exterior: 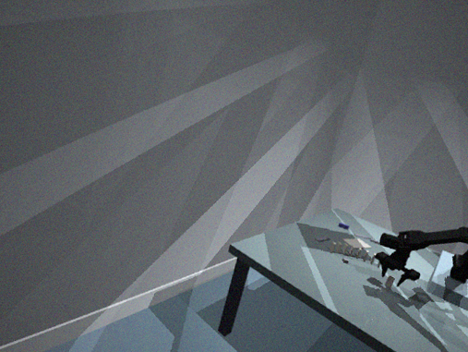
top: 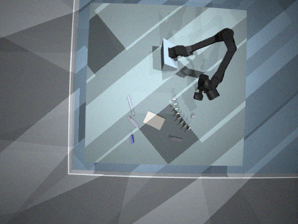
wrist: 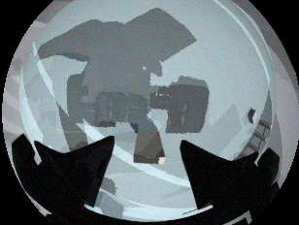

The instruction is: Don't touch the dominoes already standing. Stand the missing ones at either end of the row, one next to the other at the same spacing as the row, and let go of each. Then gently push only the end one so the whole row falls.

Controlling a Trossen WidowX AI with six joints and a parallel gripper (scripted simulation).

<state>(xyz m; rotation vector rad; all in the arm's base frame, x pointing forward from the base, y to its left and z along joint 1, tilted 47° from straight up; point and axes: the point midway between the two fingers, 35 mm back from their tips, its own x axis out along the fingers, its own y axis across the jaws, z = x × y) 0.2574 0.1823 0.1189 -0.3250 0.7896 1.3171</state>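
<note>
Several pale dominoes stand upright in a curved row, among them a middle one (top: 177, 113) and the far end one (exterior: 333, 246). Part of the row shows at the right of the wrist view. A separate brownish domino (exterior: 389, 281) (wrist: 149, 145) stands upright on the table, apart from the row's near end. My gripper (exterior: 391, 280) (wrist: 148, 143) is open, pointing down, with its fingertips on either side above this domino. In the wrist view the domino appears between the fingertips, with a gap on each side. In the top view the arm hides most of it.
A small lilac cube (top: 192, 116) (exterior: 345, 260) (wrist: 251, 115) lies beside the row. A cream plate (top: 154, 120) (exterior: 356, 244) lies on its other side. Grey-lilac bars (top: 130, 105) (top: 132, 121) (top: 175, 138) and a blue block (top: 132, 139) (exterior: 343, 225) lie farther out.
</note>
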